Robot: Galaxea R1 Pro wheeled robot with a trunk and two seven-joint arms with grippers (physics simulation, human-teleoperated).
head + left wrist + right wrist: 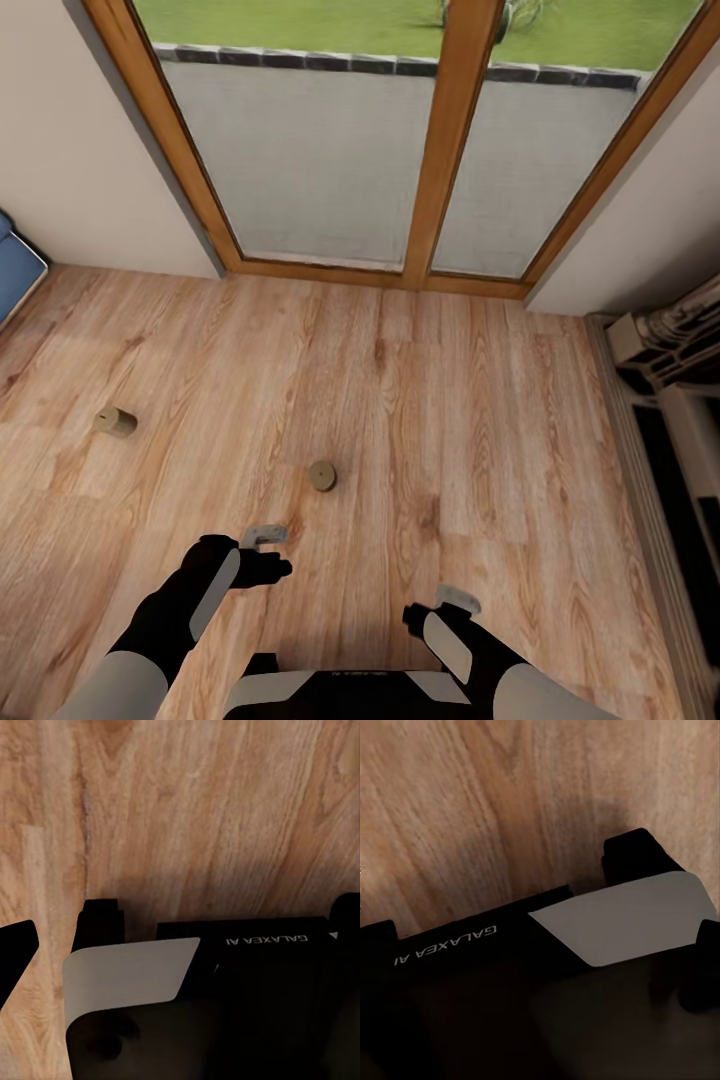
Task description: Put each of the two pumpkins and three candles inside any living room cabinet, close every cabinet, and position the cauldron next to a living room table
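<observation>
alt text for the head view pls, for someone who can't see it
Two tan candles, one near the robot's left claw and one farther left, lie on a wood floor before a glass door. Both arms reach forward, low over the floor.

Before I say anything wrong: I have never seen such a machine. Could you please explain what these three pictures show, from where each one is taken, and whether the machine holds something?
This is a simulated two-armed robot on wheels. The large picture comes from a camera on its head, looking down over its black arms at a wooden floor before a glass door. Its left gripper and right gripper are low in that picture; I see nothing held, though whether they are open is unclear. Two small tan candles lie on the floor: one near the left gripper, one further left. The other two pictures come from wrist cameras and show floor and the robot's own dark body.
</observation>
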